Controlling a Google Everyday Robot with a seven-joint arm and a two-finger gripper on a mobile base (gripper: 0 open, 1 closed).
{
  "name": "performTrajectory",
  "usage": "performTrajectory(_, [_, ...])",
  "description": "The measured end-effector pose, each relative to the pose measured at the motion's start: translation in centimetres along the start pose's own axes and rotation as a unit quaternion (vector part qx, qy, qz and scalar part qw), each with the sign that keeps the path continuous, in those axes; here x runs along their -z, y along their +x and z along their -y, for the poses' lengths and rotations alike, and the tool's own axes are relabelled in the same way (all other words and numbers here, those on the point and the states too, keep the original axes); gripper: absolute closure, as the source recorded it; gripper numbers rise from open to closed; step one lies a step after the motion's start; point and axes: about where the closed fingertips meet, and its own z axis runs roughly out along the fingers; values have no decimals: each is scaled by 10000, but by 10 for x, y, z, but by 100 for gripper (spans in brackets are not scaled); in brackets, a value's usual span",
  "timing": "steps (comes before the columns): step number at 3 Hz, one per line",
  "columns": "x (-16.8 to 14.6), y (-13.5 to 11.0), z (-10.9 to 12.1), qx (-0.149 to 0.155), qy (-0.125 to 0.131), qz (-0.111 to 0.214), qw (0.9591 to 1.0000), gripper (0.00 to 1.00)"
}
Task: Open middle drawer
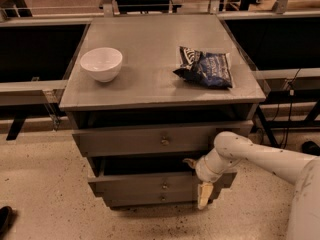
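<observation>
The middle drawer (150, 182) is a grey front with a small brass knob (164, 185), below the wide top drawer (145, 140). It stands out a little from the cabinet, with a dark gap above it. My white arm reaches in from the right. My gripper (203, 196) points downward in front of the right end of the middle drawer's front, well to the right of the knob and holding nothing I can see.
A narrower bottom drawer (150, 199) sits under the middle one. On the cabinet top (150, 49) stand a white bowl (101, 63) at the left and a dark blue chip bag (206, 67) at the right. Speckled floor lies in front.
</observation>
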Motion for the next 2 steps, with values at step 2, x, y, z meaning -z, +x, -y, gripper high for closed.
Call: performTrajectory(2, [-7,-4,-14,-286,-4,184,9994,16])
